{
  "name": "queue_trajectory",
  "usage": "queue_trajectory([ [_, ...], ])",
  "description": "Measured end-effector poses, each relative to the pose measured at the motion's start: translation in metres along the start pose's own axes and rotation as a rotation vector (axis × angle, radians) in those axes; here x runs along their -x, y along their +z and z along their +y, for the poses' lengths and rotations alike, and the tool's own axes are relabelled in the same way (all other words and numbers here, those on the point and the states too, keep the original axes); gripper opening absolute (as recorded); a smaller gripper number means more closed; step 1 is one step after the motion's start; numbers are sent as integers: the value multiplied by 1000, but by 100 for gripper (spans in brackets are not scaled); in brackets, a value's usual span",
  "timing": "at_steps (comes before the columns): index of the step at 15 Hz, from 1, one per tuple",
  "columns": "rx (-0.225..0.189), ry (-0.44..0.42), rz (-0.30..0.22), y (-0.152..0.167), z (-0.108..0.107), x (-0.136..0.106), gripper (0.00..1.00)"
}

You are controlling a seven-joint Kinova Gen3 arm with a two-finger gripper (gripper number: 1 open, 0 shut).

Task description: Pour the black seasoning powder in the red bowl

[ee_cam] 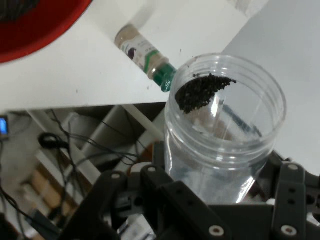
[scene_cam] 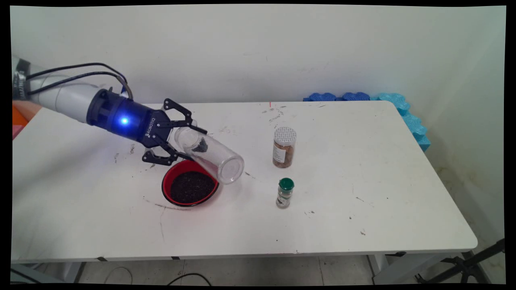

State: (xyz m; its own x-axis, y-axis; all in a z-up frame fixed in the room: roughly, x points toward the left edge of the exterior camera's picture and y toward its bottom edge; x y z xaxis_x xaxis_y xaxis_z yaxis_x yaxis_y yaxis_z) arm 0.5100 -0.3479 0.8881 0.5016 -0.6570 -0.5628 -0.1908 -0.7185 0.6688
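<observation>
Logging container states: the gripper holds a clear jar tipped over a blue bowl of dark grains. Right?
Not quite: the bowl is red, as the main view shows. The rest stands: the gripper holds the clear jar tipped over its dark grains.

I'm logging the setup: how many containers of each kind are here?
Jars: 2, clear jar in the gripper and brown-filled jar
Spice bottles: 1, green-capped bottle
Bowls: 1, red bowl
Total: 4
</observation>
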Motion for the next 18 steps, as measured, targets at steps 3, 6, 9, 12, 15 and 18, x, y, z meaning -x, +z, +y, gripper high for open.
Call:
queue_trajectory([
  [3,-15,144,10,2,8,-1,0],
  [6,-25,254,18,4,16,-2,0],
  [9,-28,422,15,9,28,0,0],
  [12,-24,590,11,14,39,3,0],
  [15,-25,737,-1,17,46,7,0],
  [18,-29,888,-20,21,53,10,0],
])
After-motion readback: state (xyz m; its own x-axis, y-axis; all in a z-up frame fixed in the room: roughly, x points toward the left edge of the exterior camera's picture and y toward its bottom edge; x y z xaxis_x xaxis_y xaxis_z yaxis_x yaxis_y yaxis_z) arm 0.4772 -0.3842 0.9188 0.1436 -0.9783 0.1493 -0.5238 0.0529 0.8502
